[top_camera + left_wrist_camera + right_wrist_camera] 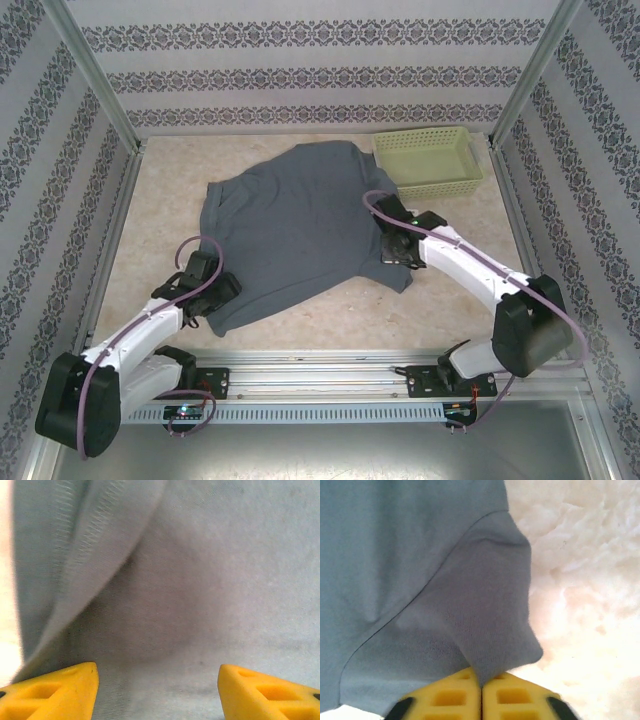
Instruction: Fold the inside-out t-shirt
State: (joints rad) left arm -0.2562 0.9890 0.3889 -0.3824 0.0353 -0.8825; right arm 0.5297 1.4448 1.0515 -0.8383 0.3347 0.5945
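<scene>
On the marbled table (300,325) I see the inside-out t-shirt (290,230) spread flat, its far edge against the light green basket (430,160). My right gripper (481,680) is clamped on a fold at the shirt's right edge. The left gripper (157,669) is parted over cloth, just beside the near-left corner.

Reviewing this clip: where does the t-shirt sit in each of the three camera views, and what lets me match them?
Top external: t-shirt spread at the middle of the table, its far edge by the green basket.
Left wrist: t-shirt across nearly the whole frame, beyond the open left gripper.
Right wrist: t-shirt at left and centre, a corner pinched in the shut right gripper.
Shared landmark: pale table beside the cloth's edge.
</scene>
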